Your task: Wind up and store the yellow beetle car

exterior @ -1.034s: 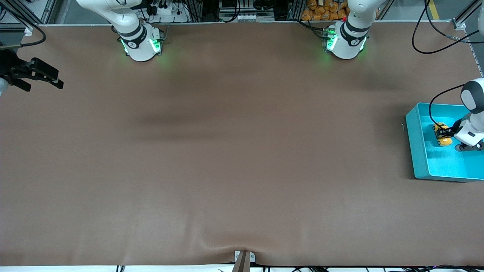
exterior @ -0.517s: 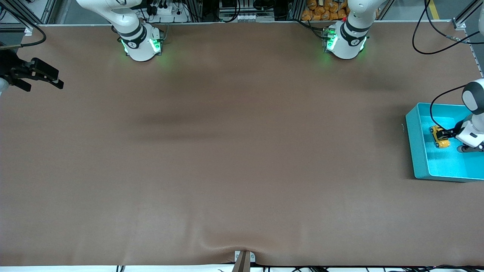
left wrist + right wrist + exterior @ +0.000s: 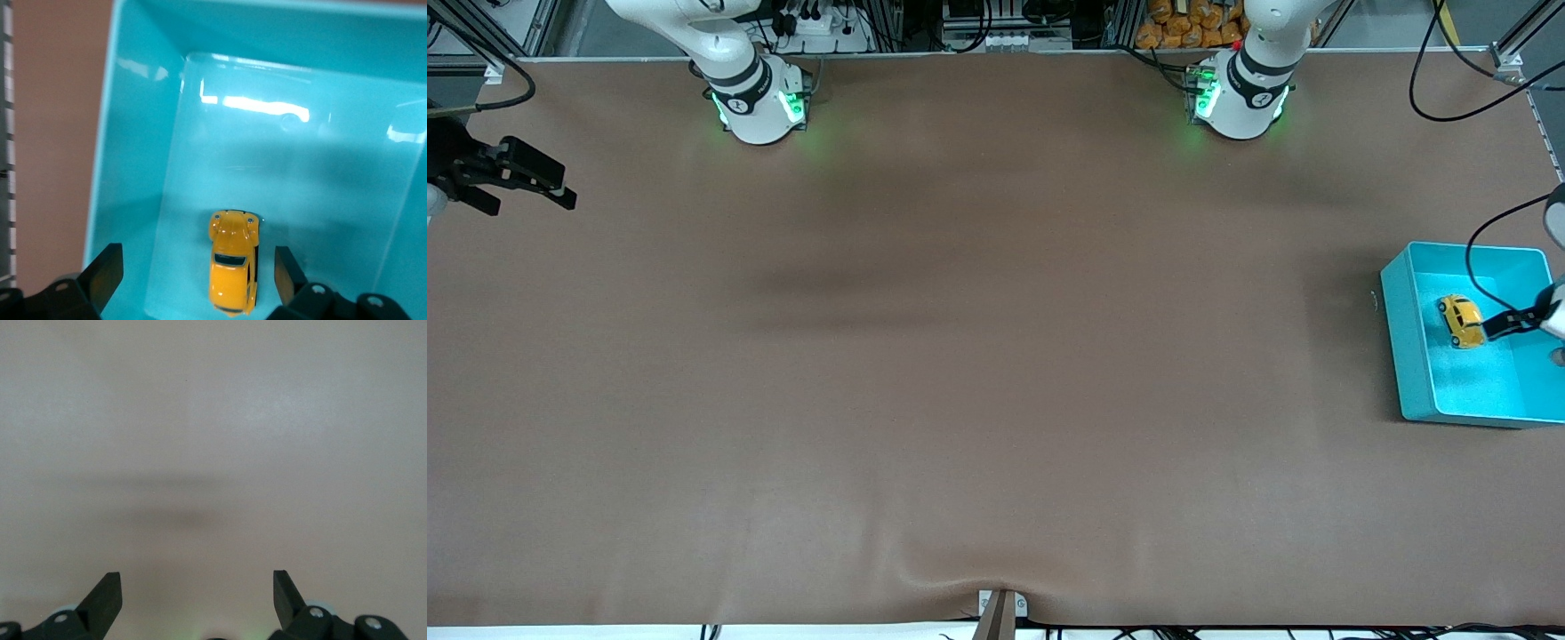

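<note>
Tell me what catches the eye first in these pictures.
The yellow beetle car sits upright in the teal bin at the left arm's end of the table. The left gripper hangs open above it, gripping nothing. The right gripper waits, open, at the table's right-arm end.

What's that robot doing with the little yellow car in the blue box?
The tiny yellow-orange beetle-shaped toy car sits on the floor of the teal plastic bin at the left arm's end of the brown table. The left claw is open above the bin, with the car lying free below its fingers, not gripped. The right claw waits, open, over the right arm's end of the table. So the car looks stored.
</note>
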{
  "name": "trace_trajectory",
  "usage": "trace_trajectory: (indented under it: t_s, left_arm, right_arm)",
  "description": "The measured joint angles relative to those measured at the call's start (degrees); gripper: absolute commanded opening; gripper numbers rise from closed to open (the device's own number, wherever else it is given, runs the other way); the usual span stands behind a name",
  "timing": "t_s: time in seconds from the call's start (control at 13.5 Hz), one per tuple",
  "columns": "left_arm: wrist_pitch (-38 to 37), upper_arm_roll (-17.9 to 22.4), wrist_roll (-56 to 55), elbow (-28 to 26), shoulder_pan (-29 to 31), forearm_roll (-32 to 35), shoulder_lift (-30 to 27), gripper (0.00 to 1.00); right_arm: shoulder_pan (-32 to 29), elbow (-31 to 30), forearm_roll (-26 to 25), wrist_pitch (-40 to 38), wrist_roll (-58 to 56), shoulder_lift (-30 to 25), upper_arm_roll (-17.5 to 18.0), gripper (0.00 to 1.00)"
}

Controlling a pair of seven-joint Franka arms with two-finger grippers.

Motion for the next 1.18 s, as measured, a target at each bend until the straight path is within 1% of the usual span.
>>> trace_trajectory:
  t_s: [0.22,0.37,0.44,0.59,0.74,0.81,0.96,1.18]
  left_arm:
    - [-6.8,-3.2,0.1,0.2,-0.2,-0.7,-7.1,1.00]
    - [-13.2,-4.7,1.6,1.5,-2.3,-4.9,-11.9,1.00]
    - [-18.2,-4.8,2.6,3.6,-4.3,-8.1,-14.0,1.00]
    - [-30.7,-4.9,3.5,10.9,-8.0,-13.1,-16.8,1.00]
    - [-41.6,-4.9,3.8,19.4,-10.9,-15.7,-18.0,1.00]
    - [-45.2,-4.9,3.8,22.8,-12.3,-16.3,-18.2,1.00]
    - [-49.1,-4.8,3.8,26.2,-15.5,-16.5,-19.1,1.00]
    - [-52.2,-4.8,2.8,26.8,-21.0,-16.6,-20.7,1.00]
  right_arm:
    - [0.0,0.0,0.0,0.1,0.0,0.0,0.0,1.00]
    - [0.0,0.0,0.0,0.1,0.0,0.0,-0.1,1.00]
    - [-0.1,0.0,0.0,0.2,0.0,0.0,-0.2,1.00]
    - [-0.1,0.0,0.0,0.3,0.0,0.0,-0.3,1.00]
    - [-0.1,0.0,0.0,0.4,0.0,0.0,-0.3,1.00]
    - [-0.1,0.0,0.0,0.4,0.0,0.0,-0.3,1.00]
    - [-0.1,0.0,0.0,0.4,0.0,0.1,-0.3,1.00]
    - [-0.1,0.0,0.0,0.4,0.0,0.2,-0.3,1.00]
